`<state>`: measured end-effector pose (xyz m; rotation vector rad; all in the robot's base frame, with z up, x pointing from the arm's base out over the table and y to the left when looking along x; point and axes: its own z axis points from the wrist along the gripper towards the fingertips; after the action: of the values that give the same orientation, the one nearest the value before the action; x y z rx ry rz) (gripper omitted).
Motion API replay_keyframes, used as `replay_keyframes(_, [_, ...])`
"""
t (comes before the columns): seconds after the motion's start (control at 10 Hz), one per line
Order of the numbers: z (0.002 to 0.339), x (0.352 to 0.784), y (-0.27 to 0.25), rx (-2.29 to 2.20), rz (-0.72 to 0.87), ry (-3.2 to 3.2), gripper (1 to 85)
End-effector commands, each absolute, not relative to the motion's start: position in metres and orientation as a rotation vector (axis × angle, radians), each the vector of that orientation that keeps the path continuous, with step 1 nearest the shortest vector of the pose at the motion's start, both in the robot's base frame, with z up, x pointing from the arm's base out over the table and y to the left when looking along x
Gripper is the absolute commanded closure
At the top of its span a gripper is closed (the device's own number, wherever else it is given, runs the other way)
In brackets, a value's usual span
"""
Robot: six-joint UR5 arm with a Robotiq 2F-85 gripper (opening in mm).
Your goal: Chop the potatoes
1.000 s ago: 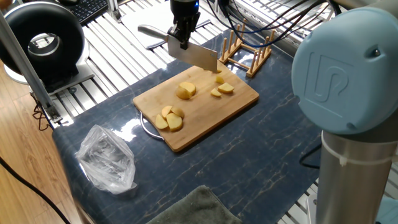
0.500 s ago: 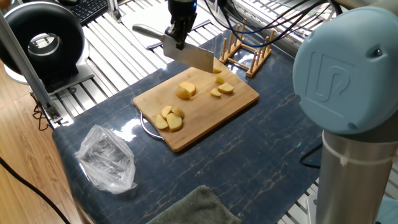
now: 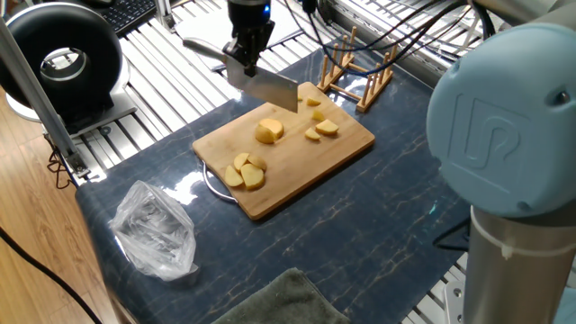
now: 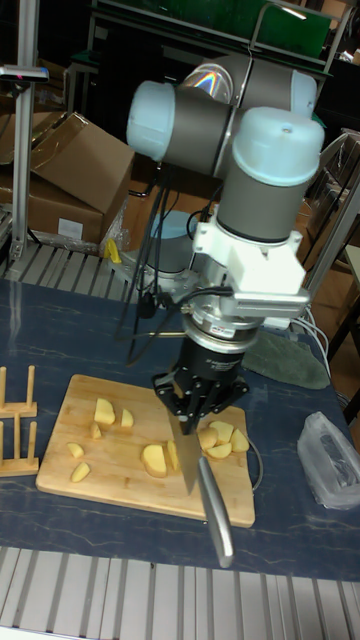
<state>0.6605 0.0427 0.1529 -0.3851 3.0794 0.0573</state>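
The gripper (image 3: pixel 245 56) is clamping a cleaver (image 3: pixel 262 85) by its blade, near the handle, holding the blade above the far edge of the bamboo board (image 3: pixel 297 171). The potatoes (image 3: pixel 269 131) are lying on the board in three loose groups: centre, near left corner, and far right. A crumpled plastic bag (image 3: pixel 155 230) is sitting on the table (image 3: pixel 387 225).

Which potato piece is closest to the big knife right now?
One of the two potato pieces in the middle of the board. The knife hangs just above and beside it, while most of the other potato pieces sit farther off toward the board's ends.
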Motion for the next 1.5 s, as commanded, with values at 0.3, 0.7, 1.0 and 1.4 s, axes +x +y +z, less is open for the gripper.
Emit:
replay_keyframes(0.3, [0.119,0.660,0.031,-0.476,0.066,3.049,84.7])
replay_keyframes(0.7, [0.106,0.651,0.036,-0.394,0.132,3.052,84.7])
replay_keyframes(1.0, [0.099,0.645,0.033,-0.376,0.145,3.049,84.7])
replay_keyframes(1.4, [0.091,0.640,0.027,-0.375,0.154,3.035,84.7])
